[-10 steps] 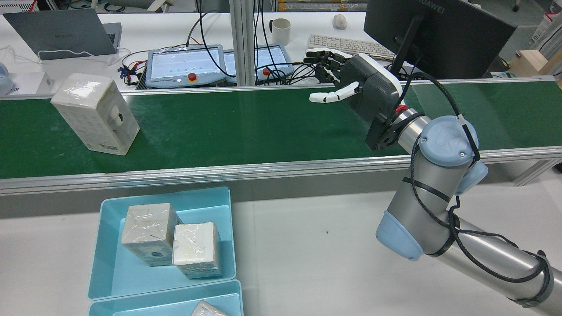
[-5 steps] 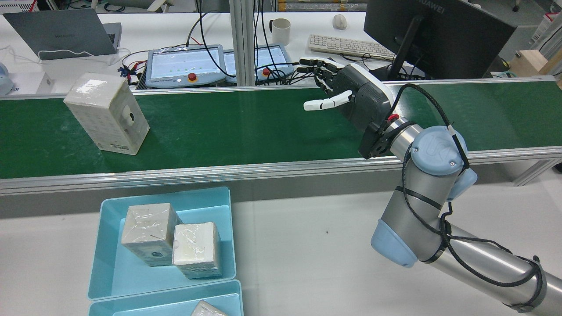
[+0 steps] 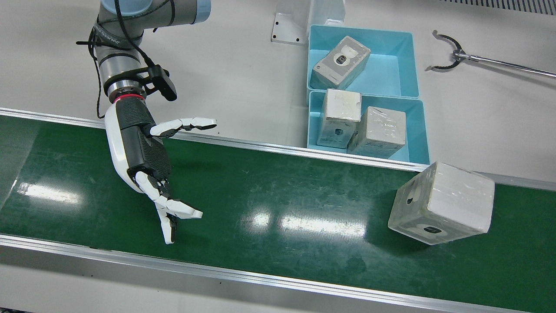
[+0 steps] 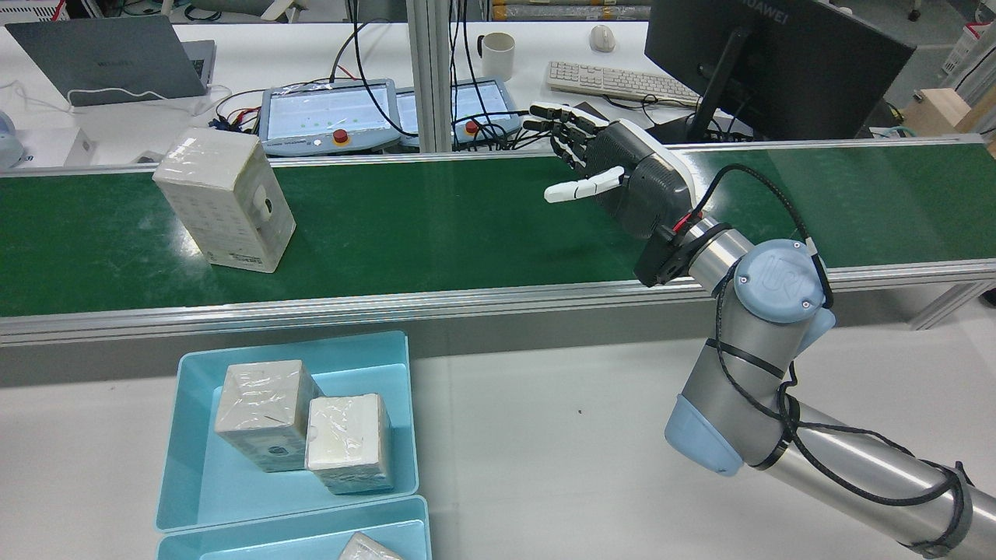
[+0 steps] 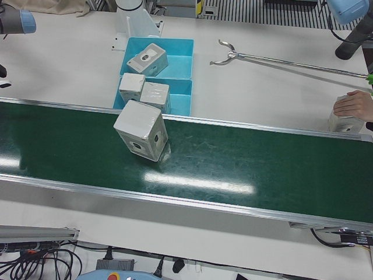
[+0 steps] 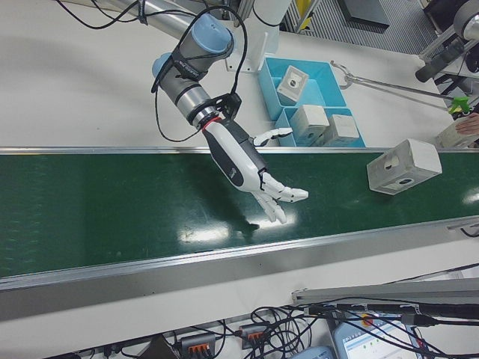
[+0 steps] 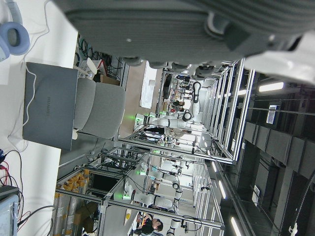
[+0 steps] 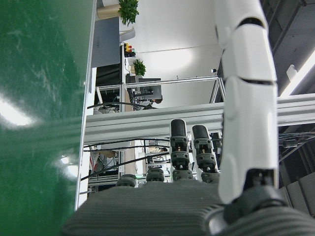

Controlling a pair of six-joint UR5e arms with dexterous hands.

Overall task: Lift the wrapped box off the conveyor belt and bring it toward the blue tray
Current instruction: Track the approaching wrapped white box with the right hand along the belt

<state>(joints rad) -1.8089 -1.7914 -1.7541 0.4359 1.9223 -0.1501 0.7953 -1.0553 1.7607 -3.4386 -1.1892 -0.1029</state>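
Taking the conveyor belt (image 4: 467, 225) as the reference in the rear view and reading from left to right: the wrapped box (image 4: 224, 198) stands upright on the belt near its left end, untouched and well apart from any hand. Just off the belt's near rail, below the box, sits the blue tray (image 4: 194, 498), which already carries two wrapped boxes, with a second tray touching its near edge; the destination therefore lies on the box's side of the station. Farther right, over the middle of the belt, the right hand (image 4: 615, 167) hangs above the surface with fingers spread and empty, palm turned toward the box. This posture is judged to be a waiting stance, set so that the box can enter the open grasp along the belt. The left hand shows only as a dark palm edge in its own camera view; its fingers are spread.
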